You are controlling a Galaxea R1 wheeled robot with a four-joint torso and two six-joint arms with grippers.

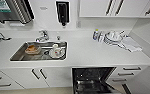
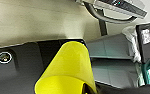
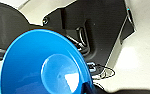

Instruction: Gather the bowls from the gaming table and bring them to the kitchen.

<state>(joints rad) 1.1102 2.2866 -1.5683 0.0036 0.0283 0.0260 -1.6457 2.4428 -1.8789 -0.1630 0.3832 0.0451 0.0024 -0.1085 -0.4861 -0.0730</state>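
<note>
White countertop (image 1: 91, 53) runs smooth and flat across the head view, with white cabinets (image 1: 96, 8) and dark bar handles above and below it. At upper left hangs a ribbed metallic dispenser (image 1: 12, 10). Below it, left of centre, a rectangular steel sink (image 1: 21, 55) is sunk into the counter, with a chrome tap (image 1: 42, 36) behind it; inside lie a brownish dish (image 1: 32, 49) and a round white plate with a cup (image 1: 57, 52). A dark, boxy soap dispenser (image 1: 63, 11) sits on the wall at upper centre. Towards the right stand small bottles (image 1: 97, 35), a stack of white dishes (image 1: 113, 37) and a folded white cloth (image 1: 131, 44). At lower centre-right, a dishwasher (image 1: 91, 81) gapes open, dark inside.

In the left wrist view, the glossy yellow bowl (image 2: 66, 70) fills the lower middle, its curved wall tapering upward; it looks carried at the left gripper, though I cannot tell how the fingers stand. In the right wrist view, the shiny blue bowl (image 3: 46, 67) sits at lower left, round with a flat circular bottom, seemingly at the right gripper; its fingers cannot be made out either.
</note>
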